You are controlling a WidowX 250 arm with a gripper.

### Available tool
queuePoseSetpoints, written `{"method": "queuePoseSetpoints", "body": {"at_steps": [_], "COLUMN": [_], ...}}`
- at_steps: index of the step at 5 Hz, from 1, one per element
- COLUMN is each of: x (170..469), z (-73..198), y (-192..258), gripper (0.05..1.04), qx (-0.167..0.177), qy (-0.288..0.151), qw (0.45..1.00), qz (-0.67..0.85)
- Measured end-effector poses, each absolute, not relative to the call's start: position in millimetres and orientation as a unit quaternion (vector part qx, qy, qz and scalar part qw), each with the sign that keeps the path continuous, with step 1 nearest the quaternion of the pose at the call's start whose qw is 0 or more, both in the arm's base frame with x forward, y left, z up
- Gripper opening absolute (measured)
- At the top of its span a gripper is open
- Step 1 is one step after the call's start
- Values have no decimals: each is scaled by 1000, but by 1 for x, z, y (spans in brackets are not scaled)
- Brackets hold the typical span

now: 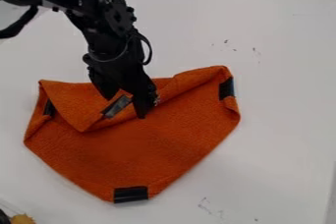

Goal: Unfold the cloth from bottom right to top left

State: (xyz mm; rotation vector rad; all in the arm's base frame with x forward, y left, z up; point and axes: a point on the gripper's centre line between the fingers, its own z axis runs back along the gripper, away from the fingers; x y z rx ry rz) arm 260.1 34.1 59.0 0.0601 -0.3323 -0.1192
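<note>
Cloth [144, 152], orange and only partly opened, is spread on the white surface [282, 95], and the unfolding is judged well short of finished. At the cloth's left edge, a dark strip [49, 108] is partly covered by the turned-in fabric. Just right of it, a pointed flap [72, 102] is folded down over the cloth's upper part; this would have to be turned back toward the top left. By the flap's right side, over the cloth's upper middle, the gripper [125, 107] is held, its fingers [144, 104] parted to a moderate gap. Nothing is seen to be pinched; a middle strip [118, 106] is lined up with the gap, but whether the fabric is touched cannot be told. Below, the cloth's broad lower part is laid fairly flat. At the cloth's right corner, the edge is curled inward beside another strip [226, 88].
</note>
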Motion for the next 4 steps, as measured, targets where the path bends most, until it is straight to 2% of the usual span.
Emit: {"method": "queuePoseSetpoints", "body": {"at_steps": [2,4], "x": [259,265], "z": [50,37], "y": [49,74], "gripper": [1001,1001], "qx": [40,34], "qy": [-148,-136], "qw": [986,988], "qz": [-61,-67]}}
